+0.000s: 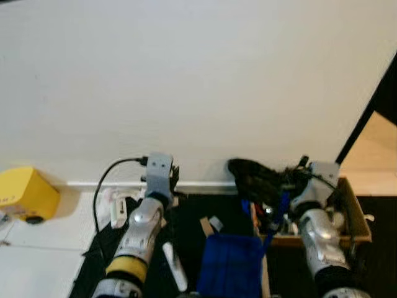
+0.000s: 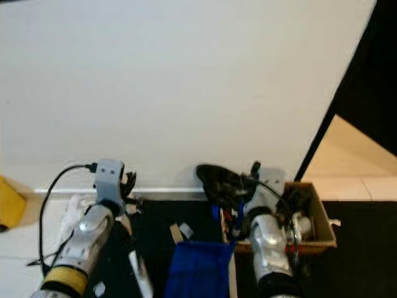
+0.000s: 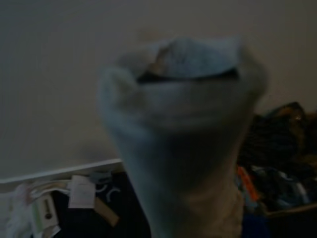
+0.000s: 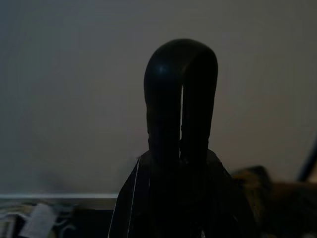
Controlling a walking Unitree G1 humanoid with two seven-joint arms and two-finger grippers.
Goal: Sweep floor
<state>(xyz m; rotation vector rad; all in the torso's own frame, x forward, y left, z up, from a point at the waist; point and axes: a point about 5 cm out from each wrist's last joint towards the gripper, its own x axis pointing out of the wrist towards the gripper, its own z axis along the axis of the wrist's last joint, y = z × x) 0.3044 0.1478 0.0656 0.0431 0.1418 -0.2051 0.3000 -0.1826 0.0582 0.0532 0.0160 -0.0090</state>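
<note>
We see both arms raised toward the white wall (image 1: pixel 198 81); left gripper (image 1: pixel 160 180) lower centre-left, clamped on a pale handle (image 3: pixel 183 139); right gripper (image 2: pixel 263 186) lower centre-right, clamped on a black looped handle (image 4: pixel 181 99); blue dustpan (image 1: pixel 231 264) bottom centre, above dark mat (image 1: pixel 192 217); cardboard box (image 2: pixel 319 217) lower right.

Both silver arms raised forward, side by side, wrists level. Left claw (image 1: pixel 166 180) tucked behind its wrist block, blurred up close. Right claw (image 4: pixel 181 124) with black fingers pressed together, tips touching.
</note>
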